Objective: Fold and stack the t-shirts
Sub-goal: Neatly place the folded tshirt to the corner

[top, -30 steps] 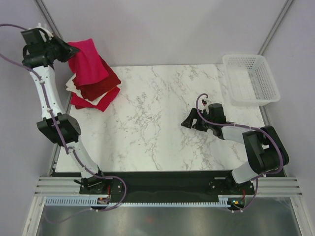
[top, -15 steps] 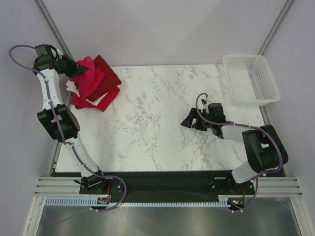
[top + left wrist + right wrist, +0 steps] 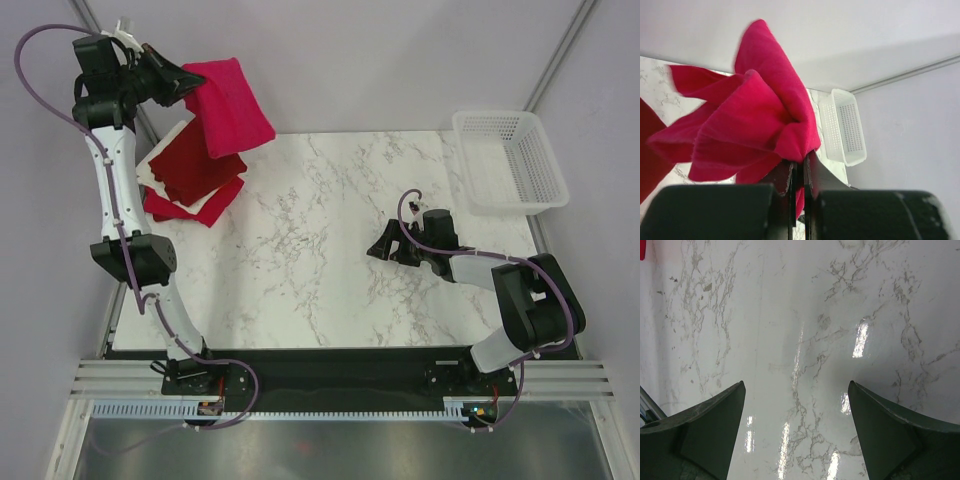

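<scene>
The left fingers [image 3: 178, 80], closed tight on a bunched edge of the crimson t-shirt [image 3: 232, 108], have swung up from the pile of other t-shirts [image 3: 195, 180], so the shirt now hangs above the table's [image 3: 320, 250] far left corner. This looks like a lift towards folding. The right fingers [image 3: 705, 427] stand wide open and empty, low over the table.

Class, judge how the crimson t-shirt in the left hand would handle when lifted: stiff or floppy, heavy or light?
Probably floppy: the crimson t-shirt hangs in drooping folds from the left hand. Likely light: one small pinch at a bunched edge carries it all. It may swing and unfold when moved.
</scene>
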You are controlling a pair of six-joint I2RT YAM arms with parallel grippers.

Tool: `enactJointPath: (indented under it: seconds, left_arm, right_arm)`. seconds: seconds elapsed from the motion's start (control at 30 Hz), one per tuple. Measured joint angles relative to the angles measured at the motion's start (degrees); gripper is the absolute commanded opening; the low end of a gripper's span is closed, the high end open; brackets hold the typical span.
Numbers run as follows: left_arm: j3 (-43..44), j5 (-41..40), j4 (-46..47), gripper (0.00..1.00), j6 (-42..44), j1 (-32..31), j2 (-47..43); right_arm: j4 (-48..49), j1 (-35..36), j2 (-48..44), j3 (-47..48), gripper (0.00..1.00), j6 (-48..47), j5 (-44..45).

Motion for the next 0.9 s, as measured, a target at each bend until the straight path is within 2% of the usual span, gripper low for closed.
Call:
enactJointPath:
  seconds: [0.1,0.2,0.53,0.7,0.9]
  left_arm:
    - [-1.9,1.0,0.4,0.02,0.1,0.2,0.0]
    - [-7.4,0.5,1.4,0.02,1.2,2.5,-0.2]
    - [-29.8,-10.0,1.6,0.02,5.7,13.1,1.8]
    - [-30.7,-9.6,2.4,0.02,5.7,14.6,3.3]
    - [-26.7,-9.6,2.6,0.02,5.7,13.6,3.3]
  right_arm:
    - [0.0,0.0,0.0,0.0,0.93,0.0,0.0]
    - [0.0,0.0,0.0,0.0,0.93,0.0,0.0]
    - [0.0,0.0,0.0,0.0,0.93,0.0,-0.1]
    - [0.0,0.0,0.2,0.2,0.93,0.0,-0.2]
    - [0.0,0.0,0.3,0.2,0.93,0.0,-0.3]
